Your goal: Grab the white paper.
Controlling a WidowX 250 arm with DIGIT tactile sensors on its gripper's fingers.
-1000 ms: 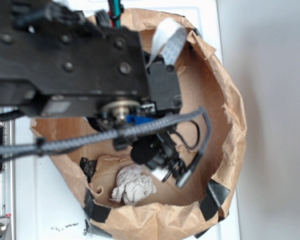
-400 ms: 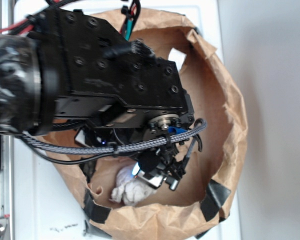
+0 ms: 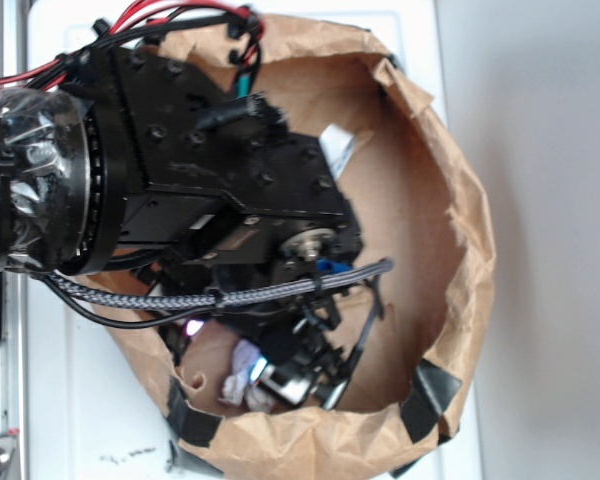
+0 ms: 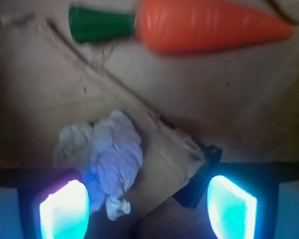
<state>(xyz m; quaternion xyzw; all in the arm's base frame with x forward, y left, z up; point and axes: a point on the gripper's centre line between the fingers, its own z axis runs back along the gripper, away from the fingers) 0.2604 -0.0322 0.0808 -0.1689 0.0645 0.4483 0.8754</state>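
From my wrist camera, the gripper [image 4: 149,204] has its jaws spread wide, two glowing fingers [image 4: 65,209] low in the frame with nothing clamped between them. The white paper [image 4: 102,157] lies just past the left finger, off to the left of the gap, not centred in it. To do this well I'd judge I need to shift left so the wad sits midway between the fingers, then go lower before closing, so I pinch its bulk and not one loose flap. It rests on the creased floor of the brown bag [image 3: 450,215], so I should avoid snagging a fold.

The wad is small, crumpled and lumpy, off-white with a bluish cast from the finger lights. Beyond it lies an orange carrot [image 4: 209,25] with a green top, well apart. In the outside view the arm hides most of the paper.
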